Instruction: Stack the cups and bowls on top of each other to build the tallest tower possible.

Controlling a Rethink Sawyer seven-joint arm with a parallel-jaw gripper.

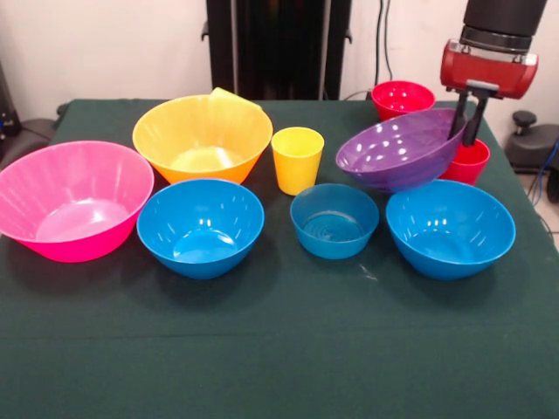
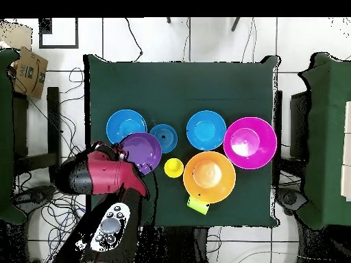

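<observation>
pinching the rim of the purple bowl [image 1: 402, 150], the gripper [image 1: 467, 118] holds it tilted above the table [image 1: 279, 349], jaws closed on its edge. bare cloth lies open at the table's front. the overhead view shows the green cup [image 2: 197, 205] lying beside the orange bowl [image 2: 209, 177].

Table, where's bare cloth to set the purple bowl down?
The widest free patch is the near strip of the table, in front of the pink bowl and the three blue bowls. The row around the yellow cup is crowded. The claw holds the purple bowl tilted.
</observation>
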